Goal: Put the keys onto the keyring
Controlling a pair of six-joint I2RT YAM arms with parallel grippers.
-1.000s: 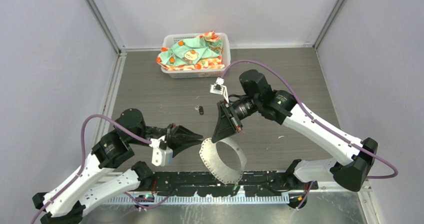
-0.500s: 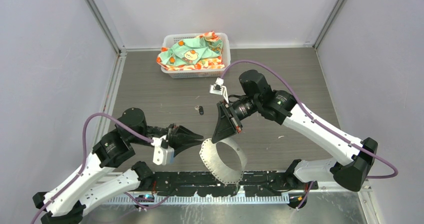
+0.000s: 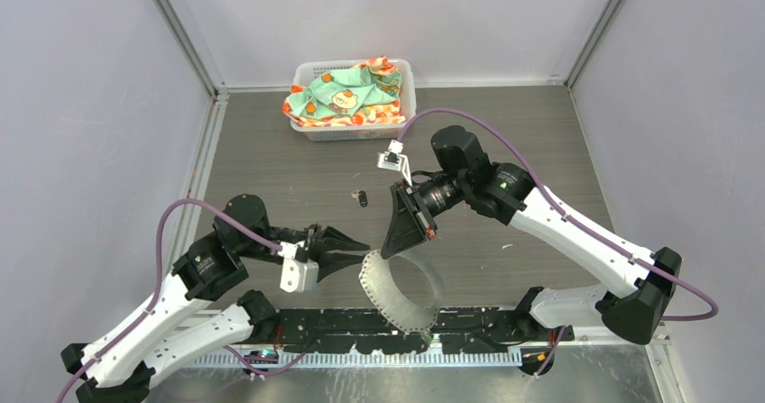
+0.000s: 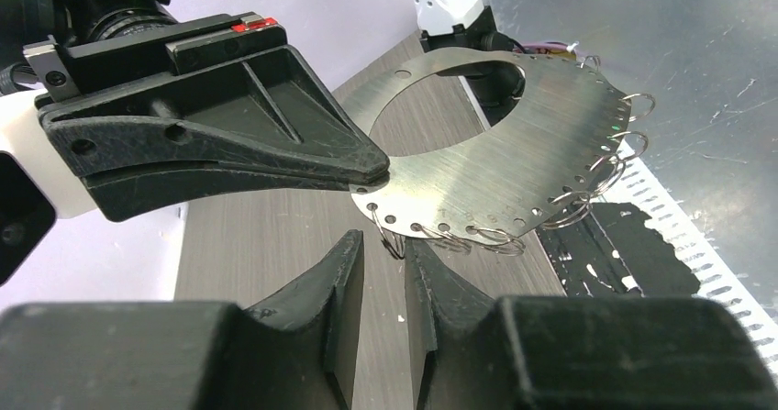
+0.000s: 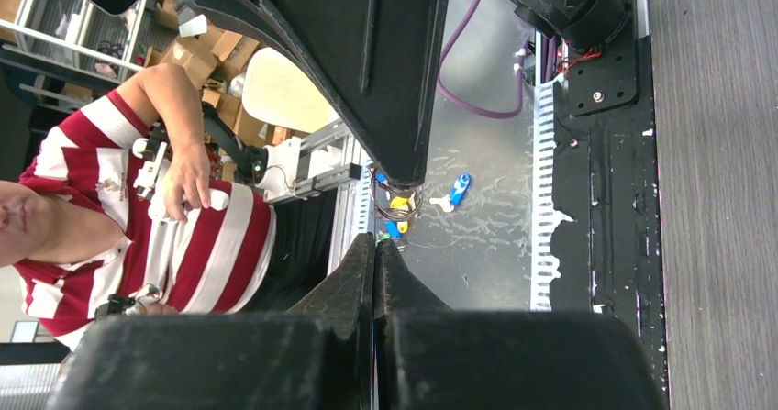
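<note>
The grey table (image 3: 271,164) carries a white basket (image 3: 347,132) at its far edge and a black-headed key (image 3: 362,199).

The black-headed key (image 3: 362,199) is too small to show its blade; the right hand (image 3: 387,253) hides where it grips the keyring (image 3: 388,295).

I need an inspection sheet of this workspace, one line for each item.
Surface: grey wood-grain table.
Job's things: keyring held at its edge by the right gripper; black-headed key loose on the table; green key not made out.
Clutter: white basket holding a patterned cloth, at the far edge.
Grippers: right gripper jaws shut on the keyring; left gripper jaws apart, close to the keyring's edge.
Cables: purple cables arching over both arms.
Surroundings: grey walls; a person in a striped shirt outside.
</note>
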